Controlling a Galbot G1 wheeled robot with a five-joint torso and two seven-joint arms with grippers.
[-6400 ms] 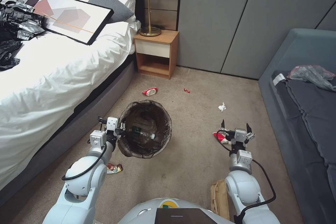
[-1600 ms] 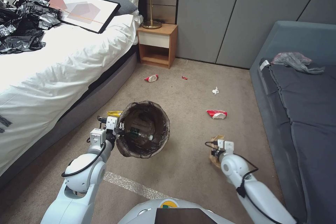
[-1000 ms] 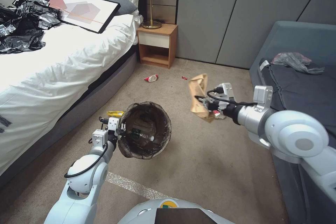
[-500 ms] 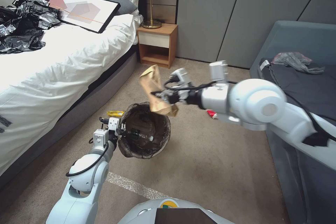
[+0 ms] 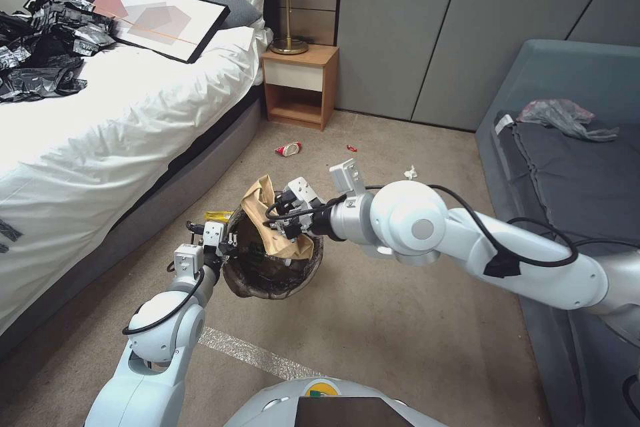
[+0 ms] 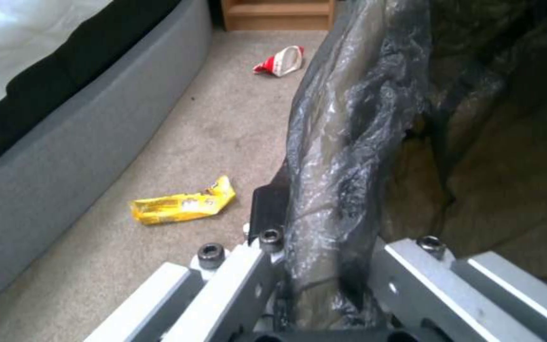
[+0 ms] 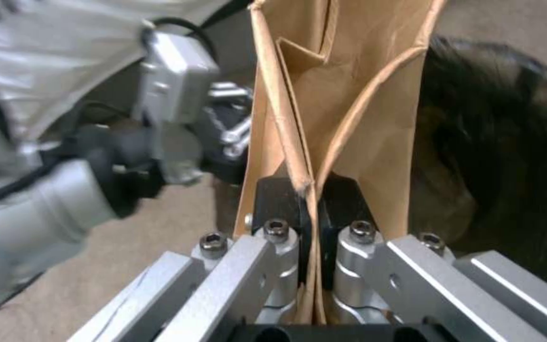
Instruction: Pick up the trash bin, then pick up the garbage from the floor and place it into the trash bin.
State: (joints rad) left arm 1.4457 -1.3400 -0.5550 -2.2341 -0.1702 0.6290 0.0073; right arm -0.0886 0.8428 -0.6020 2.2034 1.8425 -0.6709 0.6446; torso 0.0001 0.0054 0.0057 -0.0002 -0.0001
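The paper bag (image 5: 277, 227) is held above the bin's mouth, so the bin's contents beneath it are hidden. In the right wrist view the bag (image 7: 343, 95) runs off the picture's edge beyond the right gripper (image 7: 309, 204), and its pinched edge disappears between the dark pads (image 7: 278, 199). The left gripper (image 6: 311, 247) grips the bin's rim, where the folded liner (image 6: 349, 142) covers the rim and the far finger. Small litter on the carpet past both grippers, a red scrap (image 5: 351, 147) and a white wad (image 5: 411, 173), is too small to identify.
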